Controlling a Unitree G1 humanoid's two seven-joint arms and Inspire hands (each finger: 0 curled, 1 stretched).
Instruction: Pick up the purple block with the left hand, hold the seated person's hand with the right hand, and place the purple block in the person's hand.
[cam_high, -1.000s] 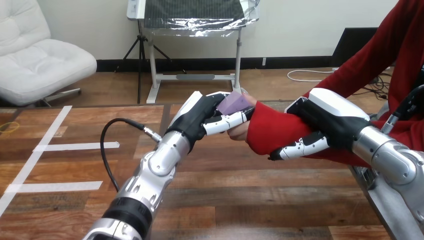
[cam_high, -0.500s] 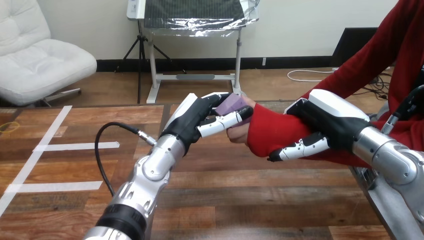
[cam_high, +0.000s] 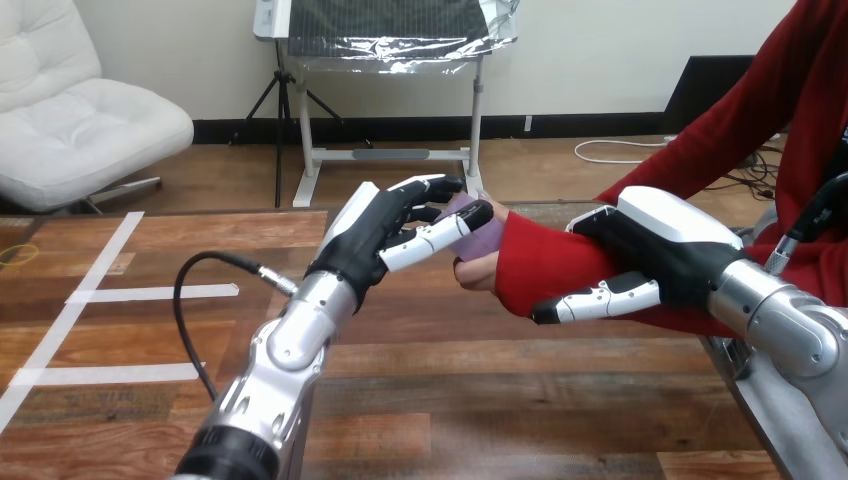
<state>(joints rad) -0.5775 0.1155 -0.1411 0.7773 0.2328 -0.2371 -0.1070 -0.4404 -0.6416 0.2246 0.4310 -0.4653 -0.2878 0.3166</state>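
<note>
Your left hand (cam_high: 378, 235) is lying slack-fingered against the small purple block (cam_high: 484, 236) — likely light and stiff, best pinched across flat faces — while your right hand (cam_high: 655, 250) is clasping the person's red-sleeved wrist (cam_high: 532, 265).

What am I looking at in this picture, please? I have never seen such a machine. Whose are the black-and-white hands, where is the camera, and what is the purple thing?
This is a humanoid robot at a wooden table. The camera sits on its head and looks forward and down, so the silver arms coming in from below are the robot's own. Its left hand reaches out with its fingers nearly straight, and one fingertip touches the purple block. The block rests against the person's hand, which comes out of a red sleeve from the right. I cannot tell whether the block lies fully in that hand. The robot's right hand is clasped over that sleeve at the wrist, with its thumb along the near side. Strips of white tape are stuck on the table.
</note>
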